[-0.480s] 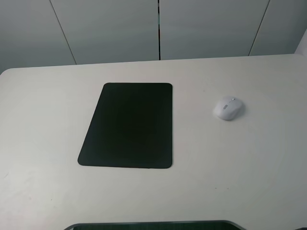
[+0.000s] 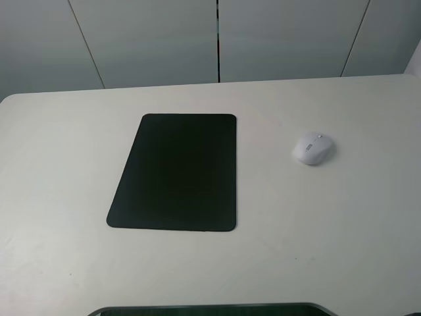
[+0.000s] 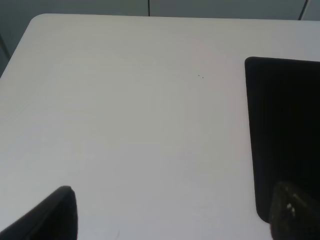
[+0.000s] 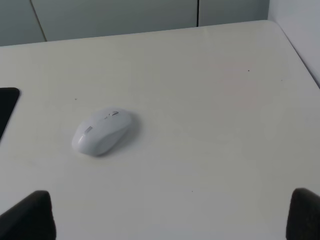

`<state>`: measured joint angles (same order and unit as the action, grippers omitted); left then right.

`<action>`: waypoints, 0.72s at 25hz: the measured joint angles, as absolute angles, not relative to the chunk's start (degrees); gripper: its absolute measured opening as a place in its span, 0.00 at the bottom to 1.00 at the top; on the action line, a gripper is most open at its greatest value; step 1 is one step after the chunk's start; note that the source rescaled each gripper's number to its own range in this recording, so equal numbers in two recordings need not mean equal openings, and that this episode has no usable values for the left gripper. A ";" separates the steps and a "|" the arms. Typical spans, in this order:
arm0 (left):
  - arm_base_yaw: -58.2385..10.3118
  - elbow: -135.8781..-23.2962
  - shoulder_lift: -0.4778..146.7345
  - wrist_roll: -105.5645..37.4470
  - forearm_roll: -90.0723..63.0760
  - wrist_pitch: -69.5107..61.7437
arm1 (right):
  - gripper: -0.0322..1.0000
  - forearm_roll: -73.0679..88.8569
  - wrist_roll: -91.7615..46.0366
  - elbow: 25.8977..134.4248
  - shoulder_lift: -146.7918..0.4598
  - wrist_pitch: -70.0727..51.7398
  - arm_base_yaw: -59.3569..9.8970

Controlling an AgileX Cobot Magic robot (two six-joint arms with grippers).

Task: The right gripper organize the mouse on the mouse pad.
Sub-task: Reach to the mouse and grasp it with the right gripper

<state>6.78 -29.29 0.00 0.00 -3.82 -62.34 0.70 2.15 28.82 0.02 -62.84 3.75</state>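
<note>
Nothing done yet: mouse (image 4: 102, 131) sat on the counter (image 4: 225, 125) ahead of the wide-open, empty right fingers (image 4: 31, 218), off the mouse pad (image 2: 176, 172), grasp and placing both left.

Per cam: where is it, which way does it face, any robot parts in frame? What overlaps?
Exterior high: mounted high, looking down at the table, mouse pad and mouse; no arm shows.
Left wrist: on the left arm, facing across bare table to the mouse pad's edge; fingertips of the open left gripper show.
Right wrist: on the right arm, facing the mouse; fingertips of the open right gripper show.
Shared: exterior and right wrist see the mouse; all three see the mouse pad.
</note>
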 joint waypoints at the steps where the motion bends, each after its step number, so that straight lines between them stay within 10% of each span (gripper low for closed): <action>1: 6.78 -29.29 0.00 0.00 -3.82 -62.34 | 1.00 0.70 2.15 28.82 0.02 -62.84 3.75; 18: 6.78 -29.29 0.00 0.00 -3.82 -62.34 | 1.00 0.70 2.15 28.82 0.02 -62.84 3.75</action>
